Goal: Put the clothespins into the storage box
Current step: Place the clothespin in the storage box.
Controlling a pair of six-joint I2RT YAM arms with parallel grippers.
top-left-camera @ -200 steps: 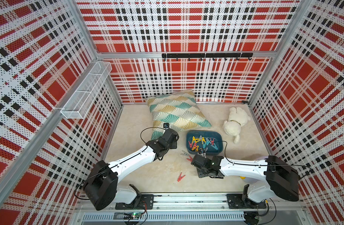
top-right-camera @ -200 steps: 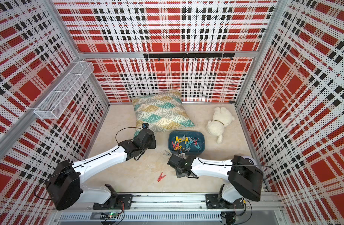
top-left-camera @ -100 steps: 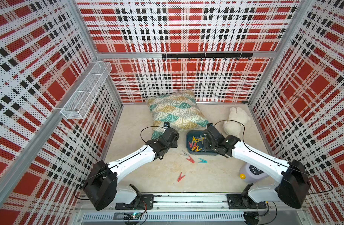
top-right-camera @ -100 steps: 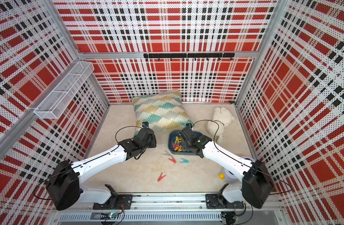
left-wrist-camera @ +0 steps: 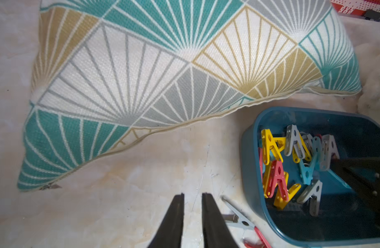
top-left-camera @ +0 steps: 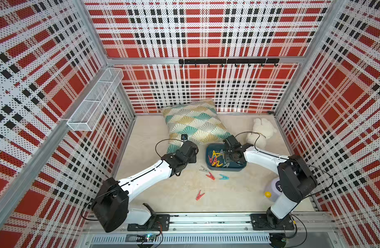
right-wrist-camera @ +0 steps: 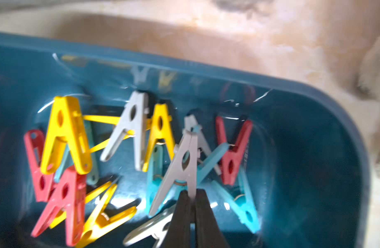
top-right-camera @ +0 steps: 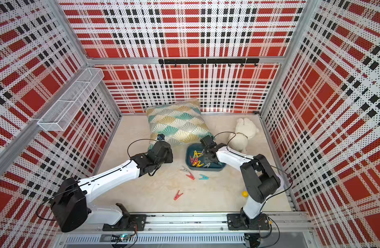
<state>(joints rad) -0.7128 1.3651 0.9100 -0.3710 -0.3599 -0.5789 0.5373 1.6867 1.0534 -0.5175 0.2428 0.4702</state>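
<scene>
The dark teal storage box [top-left-camera: 227, 170] sits on the floor in front of the pillow and holds several red, yellow, teal and grey clothespins [right-wrist-camera: 66, 133]. My right gripper [right-wrist-camera: 192, 193] hangs over the box's inside, shut on one leg of a grey clothespin [right-wrist-camera: 184, 158]. Outside the box lie a grey clothespin [top-left-camera: 203, 169], a red one [top-left-camera: 210, 176], a teal one [top-left-camera: 224, 177] and another red one [top-left-camera: 199, 195] nearer the front. My left gripper [left-wrist-camera: 192, 194] hovers over bare floor between pillow and box, its fingers slightly apart and empty, the grey floor clothespin [left-wrist-camera: 238, 216] beside it.
A patterned pillow [top-left-camera: 193, 122] lies at the back. A white plush toy [top-left-camera: 262, 131] sits at the back right, close behind the right arm. A pale bottle with a yellow cap [top-left-camera: 270, 191] stands by the right arm's base. A white wire basket [top-left-camera: 94, 101] hangs on the left wall.
My right arm has swung from the floor in front of the box up and back over the box, and its gripper has shut on the grey clothespin. The left arm has not moved.
</scene>
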